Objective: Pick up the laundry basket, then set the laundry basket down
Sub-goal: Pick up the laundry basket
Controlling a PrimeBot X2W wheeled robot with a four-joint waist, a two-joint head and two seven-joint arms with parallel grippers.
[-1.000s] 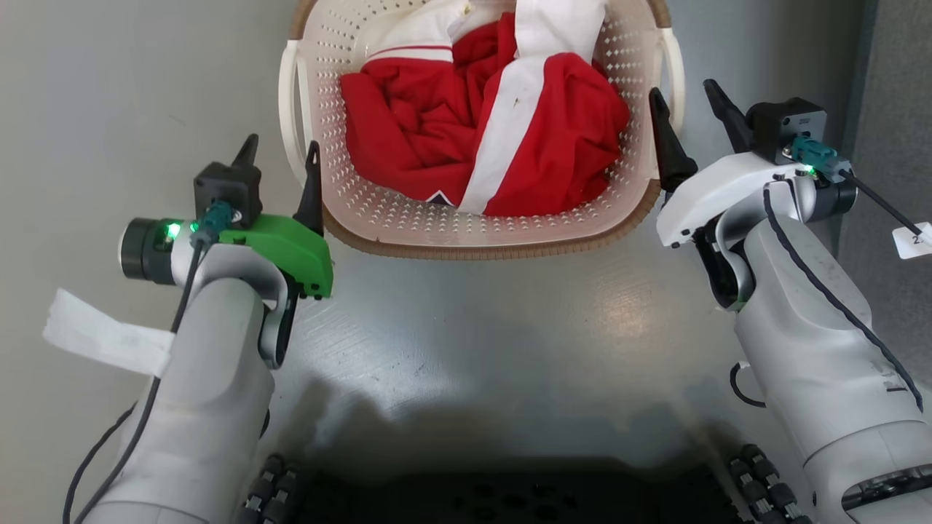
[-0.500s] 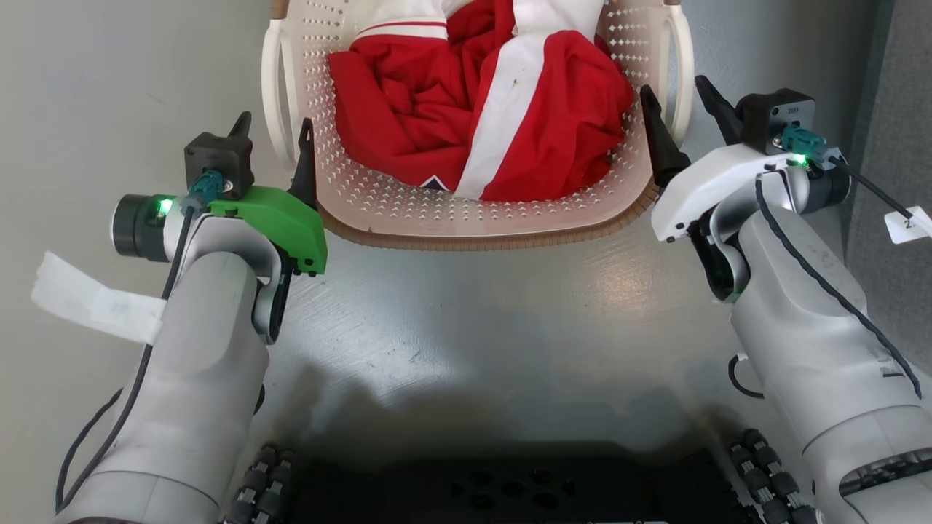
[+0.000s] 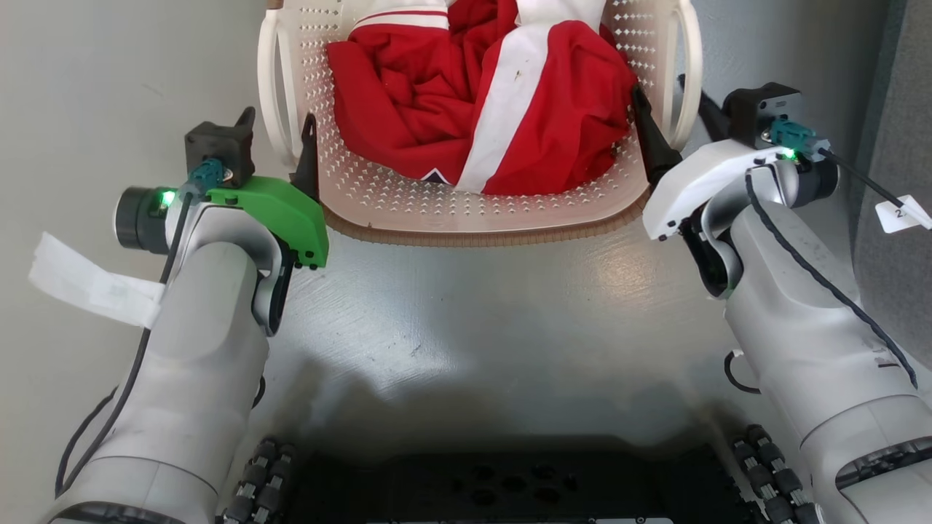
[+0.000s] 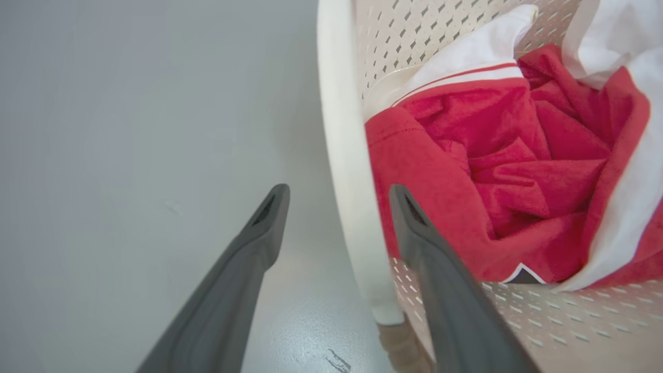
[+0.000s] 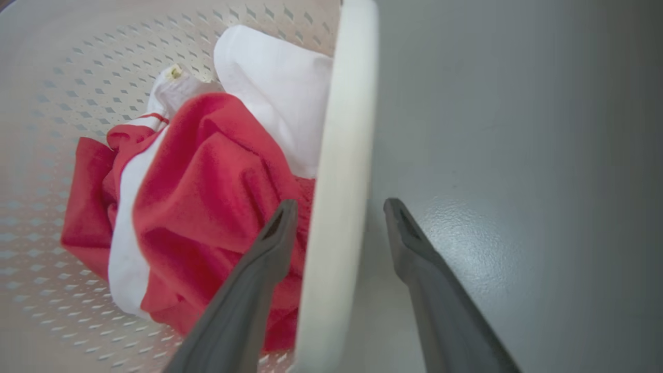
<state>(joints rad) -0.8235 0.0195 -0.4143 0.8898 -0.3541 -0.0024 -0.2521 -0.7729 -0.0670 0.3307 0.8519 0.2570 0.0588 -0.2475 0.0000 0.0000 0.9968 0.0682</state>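
Spread wide, the left gripper (image 4: pixel 337 189) and right gripper (image 5: pixel 339 203) each straddle a white handle (image 3: pixel 268 94) of the laundry basket (image 3: pixel 451 215), on the grey floor (image 3: pixel 466 327) between them; closing both together, evenly, should keep the lift level.

Cream-white perforated plastic laundry basket (image 3: pixel 437 207), rounded-rectangular, with a brown woven-look rim band (image 3: pixel 473 238) along its near edge. Upright, mouth up, at top centre of the head view, far end cropped. One white loop handle per side: left handle (image 3: pixel 266 80), right handle (image 3: pixel 693 65), both arching outward from the wall. It holds a crumpled red-and-white cloth (image 3: pixel 451 109). Glossy grey floor (image 3: pixel 473 327) is underneath; contact with it can't be told.
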